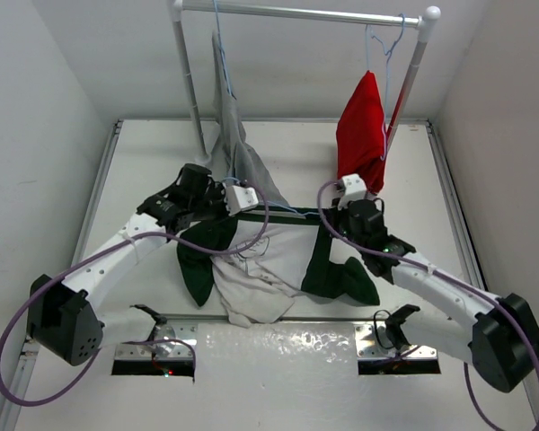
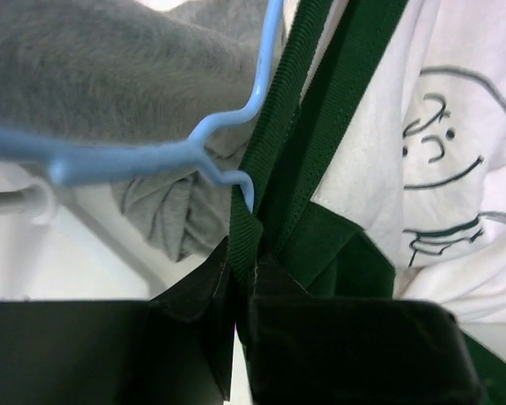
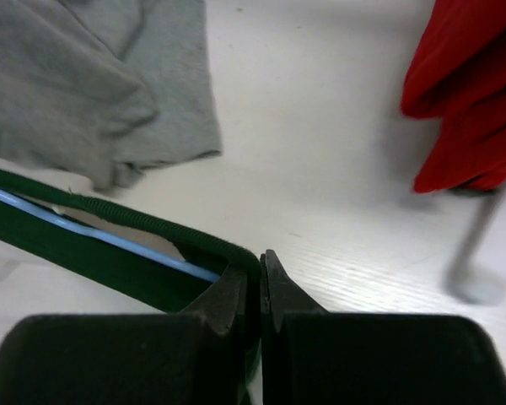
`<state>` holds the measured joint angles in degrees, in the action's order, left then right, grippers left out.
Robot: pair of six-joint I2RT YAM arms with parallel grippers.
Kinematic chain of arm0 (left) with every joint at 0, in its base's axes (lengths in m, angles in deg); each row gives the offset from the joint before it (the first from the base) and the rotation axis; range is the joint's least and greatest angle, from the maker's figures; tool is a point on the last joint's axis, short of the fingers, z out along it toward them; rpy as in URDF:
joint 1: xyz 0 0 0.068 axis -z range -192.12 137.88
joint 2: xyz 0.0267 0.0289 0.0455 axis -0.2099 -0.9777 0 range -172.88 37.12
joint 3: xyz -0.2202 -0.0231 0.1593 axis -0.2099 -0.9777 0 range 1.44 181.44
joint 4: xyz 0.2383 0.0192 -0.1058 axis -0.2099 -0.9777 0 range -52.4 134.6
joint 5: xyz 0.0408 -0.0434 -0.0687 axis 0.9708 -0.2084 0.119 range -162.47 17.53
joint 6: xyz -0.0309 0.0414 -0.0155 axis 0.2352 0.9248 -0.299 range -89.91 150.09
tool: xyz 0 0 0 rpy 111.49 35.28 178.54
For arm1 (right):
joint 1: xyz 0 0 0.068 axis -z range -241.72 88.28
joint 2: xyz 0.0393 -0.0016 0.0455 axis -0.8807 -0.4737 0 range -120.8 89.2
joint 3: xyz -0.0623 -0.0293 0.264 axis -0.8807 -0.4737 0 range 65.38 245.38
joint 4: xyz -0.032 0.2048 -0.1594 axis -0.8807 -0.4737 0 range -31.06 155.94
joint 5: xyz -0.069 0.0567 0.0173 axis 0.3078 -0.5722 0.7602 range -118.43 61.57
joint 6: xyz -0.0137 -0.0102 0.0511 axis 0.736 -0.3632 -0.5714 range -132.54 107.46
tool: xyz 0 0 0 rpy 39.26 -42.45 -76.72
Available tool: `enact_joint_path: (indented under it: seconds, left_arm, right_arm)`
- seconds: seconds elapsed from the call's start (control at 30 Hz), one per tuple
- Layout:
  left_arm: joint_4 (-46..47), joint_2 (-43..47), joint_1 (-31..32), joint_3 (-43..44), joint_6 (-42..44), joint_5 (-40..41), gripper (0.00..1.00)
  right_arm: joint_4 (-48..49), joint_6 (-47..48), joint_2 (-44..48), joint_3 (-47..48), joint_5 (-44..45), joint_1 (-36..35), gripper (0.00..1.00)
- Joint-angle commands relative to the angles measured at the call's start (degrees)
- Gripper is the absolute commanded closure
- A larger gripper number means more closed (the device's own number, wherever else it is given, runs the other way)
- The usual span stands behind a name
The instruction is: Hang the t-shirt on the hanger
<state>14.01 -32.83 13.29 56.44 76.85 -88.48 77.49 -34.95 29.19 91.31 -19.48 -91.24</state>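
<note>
The t-shirt (image 1: 278, 256), dark green with a white front and a line-drawn print (image 2: 438, 143), lies bunched on the table between the arms. Its neck opening is pulled wide between both grippers. My left gripper (image 1: 251, 202) is shut on the ribbed green collar (image 2: 246, 236). My right gripper (image 1: 340, 205) is shut on the collar's other end (image 3: 194, 240). The pale-blue wire hanger (image 1: 286, 210) lies at the neck opening. Its twisted neck (image 2: 152, 156) shows just beyond the left jaws, and one wire arm (image 3: 110, 239) runs inside the collar toward the right jaws.
A grey garment (image 1: 229, 135) hangs from the white rail (image 1: 296, 13) at the back left, its hem reaching the table behind the left gripper. A red garment (image 1: 363, 130) hangs back right on another blue hanger (image 1: 386, 45). The rack's posts (image 1: 190, 81) stand at the table's far edge.
</note>
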Motion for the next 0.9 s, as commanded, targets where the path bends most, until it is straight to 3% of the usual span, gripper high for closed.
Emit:
enact_joint_path:
  seconds: [0.0,0.13,0.4,0.5,0.57,0.67,0.77,0.8,0.83,0.87]
  left_arm:
    - [-0.8,1.4,5.1,-0.6,4.7,9.4,1.0]
    - [-1.2,-0.3,11.8,1.1,4.4,12.2,1.0]
    - [-1.7,-1.0,14.7,2.2,4.2,11.2,1.0]
    - [-1.7,0.8,14.9,2.2,3.2,5.4,1.0]
    - [-0.8,3.1,14.9,1.2,2.5,2.4,1.0]
    - [-2.3,4.2,14.9,1.4,2.5,-2.7,1.0]
    - [-2.8,4.1,14.9,0.9,2.6,-4.9,1.0]
    - [-2.3,4.2,14.9,0.3,2.7,-5.3,1.0]
    - [-2.0,4.1,14.9,0.2,2.7,-6.0,1.0]
    - [-1.4,4.0,14.9,-0.1,2.7,-6.4,1.0]
  right_arm:
    - [-10.2,15.2,-2.7,6.9,15.4,-6.5,1.0]
    - [-17.3,22.0,-8.3,15.9,25.7,-12.8,1.0]
    - [-23.3,24.2,-15.7,21.5,25.4,-15.0,1.0]
    - [-19.5,22.9,-15.2,20.6,14.3,-15.1,1.0]
    - [-11.1,20.8,-11.7,16.1,0.7,-15.1,1.0]
    - [-1.4,21.2,-4.7,10.4,-11.4,-15.0,1.0]
    - [-2.0,25.6,0.5,8.7,-19.5,-14.2,0.69]
    - [-5.6,28.2,3.4,8.8,-20.5,-14.0,0.49]
    - [-7.9,29.4,4.6,9.5,-20.3,-13.8,0.22]
    - [-11.3,30.6,7.0,9.9,-19.4,-13.6,0.17]
